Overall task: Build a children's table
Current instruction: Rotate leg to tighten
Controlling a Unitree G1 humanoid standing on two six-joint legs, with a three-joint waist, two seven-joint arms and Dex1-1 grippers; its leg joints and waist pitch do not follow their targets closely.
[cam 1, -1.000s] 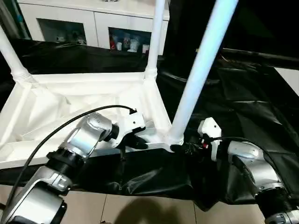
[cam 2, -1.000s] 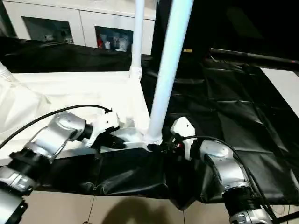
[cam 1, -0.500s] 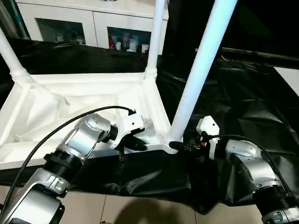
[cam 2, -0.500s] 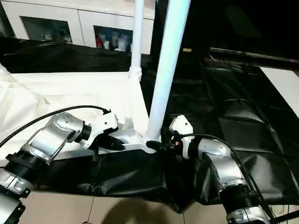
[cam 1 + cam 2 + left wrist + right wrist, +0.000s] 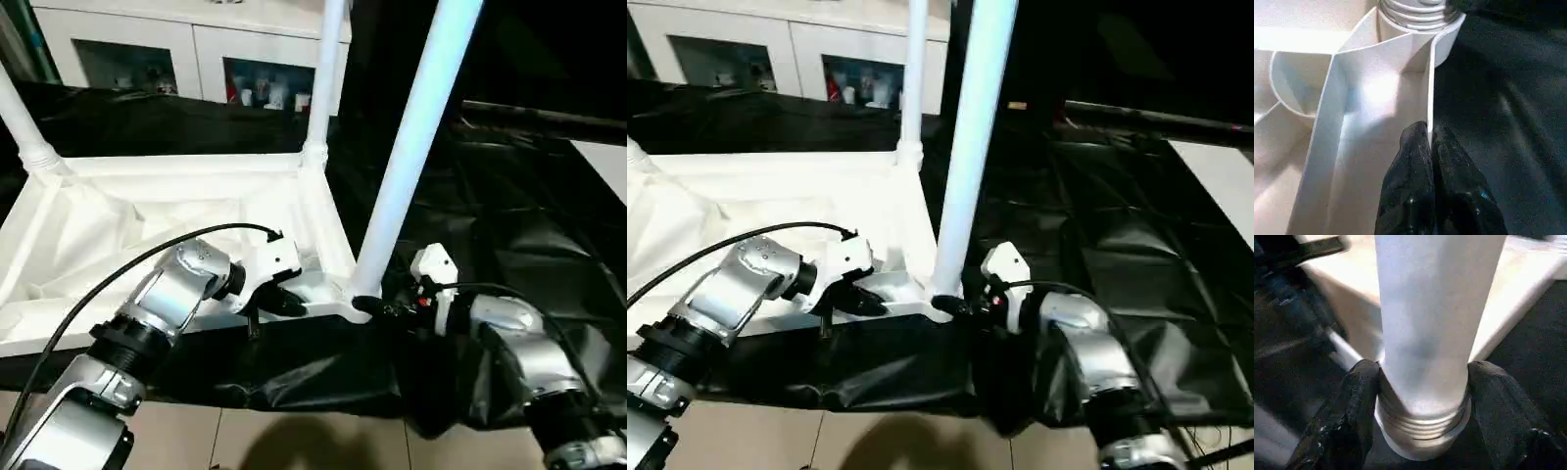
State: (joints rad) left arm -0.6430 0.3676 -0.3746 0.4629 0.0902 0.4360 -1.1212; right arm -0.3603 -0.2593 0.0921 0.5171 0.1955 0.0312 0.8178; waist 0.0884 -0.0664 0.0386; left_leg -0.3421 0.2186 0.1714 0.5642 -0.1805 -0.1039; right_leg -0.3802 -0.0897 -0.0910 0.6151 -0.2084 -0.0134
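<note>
The children's table (image 5: 176, 211) lies upside down on the black-draped work table (image 5: 509, 215), ribbed underside up, its near edge along the work table's near edge. Three legs stand in its corner sockets: far-left leg (image 5: 24, 122), far-right leg (image 5: 323, 83), and the near-right leg (image 5: 407, 157), the one being worked on. The near-left corner is not clear enough to say whether its leg is fitted. Change over the last second: the right gripper (image 5: 1422, 382) has narrowed from a wider opening, and its fingers (image 5: 1347, 416) now press both sides of the near-right leg's base, just above the threaded collar, so it is holding that leg. The leg leans a little less to the right than it did a second ago and sits closer to upright in its socket, with thread rings visible above the socket rim in the left wrist view. The left gripper (image 5: 1430, 147) has not moved off its spot: its fingers are pinched tight on the thin near rim wall of the table top, just left of that socket, steadying the top. My reading is that the leg is started in the socket but not fully seated, since threads still show. Closing on the base suggests the next step is turning or pressing it home while the left side resists. Risk: cross-threading if the lean remains. A white cabinet with glass doors (image 5: 196, 49) stands behind the work table.
</note>
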